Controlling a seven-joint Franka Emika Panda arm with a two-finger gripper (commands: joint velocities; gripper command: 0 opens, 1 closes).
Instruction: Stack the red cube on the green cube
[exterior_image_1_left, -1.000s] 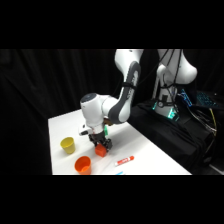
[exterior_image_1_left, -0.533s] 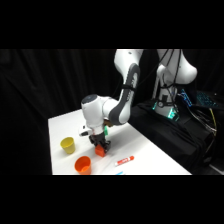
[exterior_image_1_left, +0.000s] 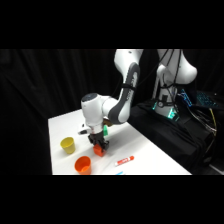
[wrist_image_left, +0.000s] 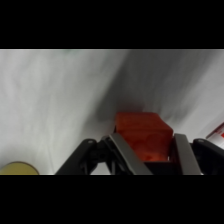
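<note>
Gripper jaws clamped on the red cube, low over the white tabletop. Green cube sits just behind the gripper. Yellow cup, orange cup and marker nearby. No writing legible.

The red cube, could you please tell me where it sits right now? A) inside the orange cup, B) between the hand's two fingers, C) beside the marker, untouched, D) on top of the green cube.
B: in the wrist view the red cube sits between the two fingers of the hand, which flank its sides.
</note>
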